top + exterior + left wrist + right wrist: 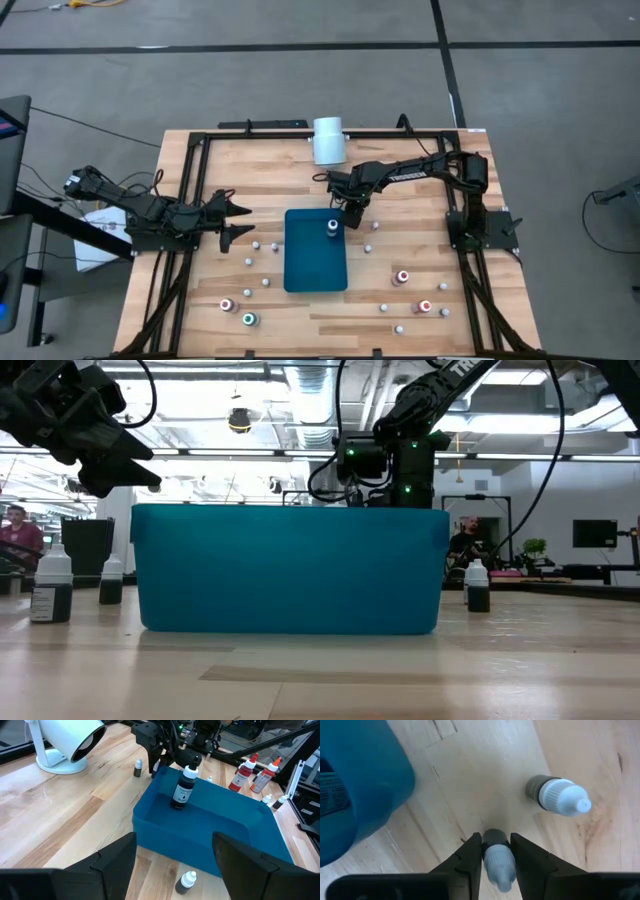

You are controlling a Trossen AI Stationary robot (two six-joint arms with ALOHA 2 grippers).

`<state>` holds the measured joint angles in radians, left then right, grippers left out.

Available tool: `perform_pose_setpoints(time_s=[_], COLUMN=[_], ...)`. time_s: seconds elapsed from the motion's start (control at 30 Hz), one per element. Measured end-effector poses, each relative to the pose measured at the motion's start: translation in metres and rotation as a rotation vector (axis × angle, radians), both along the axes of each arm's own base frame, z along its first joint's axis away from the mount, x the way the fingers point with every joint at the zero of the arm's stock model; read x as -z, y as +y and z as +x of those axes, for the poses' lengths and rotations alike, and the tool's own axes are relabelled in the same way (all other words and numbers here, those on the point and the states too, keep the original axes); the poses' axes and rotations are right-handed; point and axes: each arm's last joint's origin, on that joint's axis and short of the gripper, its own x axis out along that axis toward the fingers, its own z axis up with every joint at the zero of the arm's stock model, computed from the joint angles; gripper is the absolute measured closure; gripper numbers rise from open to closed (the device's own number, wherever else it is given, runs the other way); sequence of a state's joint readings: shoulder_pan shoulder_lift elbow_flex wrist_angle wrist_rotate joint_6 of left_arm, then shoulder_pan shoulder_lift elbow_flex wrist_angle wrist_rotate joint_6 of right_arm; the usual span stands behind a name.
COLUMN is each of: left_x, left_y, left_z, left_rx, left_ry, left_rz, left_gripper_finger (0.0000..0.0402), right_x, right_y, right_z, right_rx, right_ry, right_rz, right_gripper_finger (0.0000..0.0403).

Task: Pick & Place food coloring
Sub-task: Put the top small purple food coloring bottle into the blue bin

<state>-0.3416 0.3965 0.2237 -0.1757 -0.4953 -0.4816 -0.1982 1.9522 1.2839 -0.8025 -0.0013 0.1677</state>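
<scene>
- Right gripper point(496, 851) is down at the table just off the far right corner of the teal tray point(312, 268), fingers squeezed against a small bottle with a whitish cap point(497, 857) standing on the wood, so it's grasping that one.
- Just beside it, on the side away from the tray, another whitish-capped bottle point(559, 796) stands loose on the boards, not touching the fingers.
- On the tray side of that claw, one dark bottle with a white cap point(185, 787) stands upright inside the tray near its far end.
- Behind that claw, toward the table's back edge, is the big white cylinder point(328, 139), lying on its side on a white stand.
- Rest of the food coloring is scattered well away from it, toward the front: red-topped ones point(402, 277) on the right side, a green-topped one point(248, 319) and another red one point(227, 305) at the front left, plus a bunch of tiny whitish dots point(256, 244) on both sides of the tray.
- Left gripper point(240, 220) hangs out on the opposite side of the tray, fingers spread wide with nothing in them, up off the table.
- Low view shows two people point(20, 535) way back in the room, too far off to say much.
</scene>
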Motion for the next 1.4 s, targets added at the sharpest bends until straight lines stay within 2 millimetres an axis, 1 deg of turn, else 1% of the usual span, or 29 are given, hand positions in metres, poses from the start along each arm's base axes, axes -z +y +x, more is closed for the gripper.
perform_pose_setpoints(time_s=[0.17,0.43,0.63,0.83,1.0,1.1,1.23,1.4], left_x=[0.0,0.0,0.0,0.0,0.0,0.0,0.0,0.0], left_y=[0.0,0.0,0.0,0.0,0.0,0.0,0.0,0.0], left_z=[0.0,0.0,0.0,0.0,0.0,0.0,0.0,0.0], left_rx=[-0.001,-0.002,-0.002,-0.005,-0.007,-0.007,-0.008,-0.008], left_ry=[0.0,-0.001,-0.001,-0.001,-0.001,-0.001,-0.001,-0.001], left_rz=[0.0,0.0,0.0,0.001,0.002,0.002,0.002,0.001], left_gripper_finger=[0.0149,0.0149,0.0149,0.0149,0.0149,0.0149,0.0149,0.0149], right_x=[0.0,0.0,0.0,-0.006,-0.024,-0.039,-0.067,-0.106], right_y=[0.0,0.0,0.001,0.002,0.003,0.004,0.007,0.015], right_z=[0.0,-0.001,-0.005,-0.009,-0.015,-0.022,-0.034,-0.05], right_rx=[0.0,0.0,0.005,0.009,0.009,0.016,0.016,-0.002], right_ry=[0.0,0.013,0.058,0.068,0.048,0.035,-0.015,-0.159], right_rz=[0.0,0.003,0.012,0.013,0.008,0.006,-0.002,0.016], right_gripper_finger=[0.0325,0.0325,0.0325,0.0325,0.0326,0.0326,0.0326,0.0326])
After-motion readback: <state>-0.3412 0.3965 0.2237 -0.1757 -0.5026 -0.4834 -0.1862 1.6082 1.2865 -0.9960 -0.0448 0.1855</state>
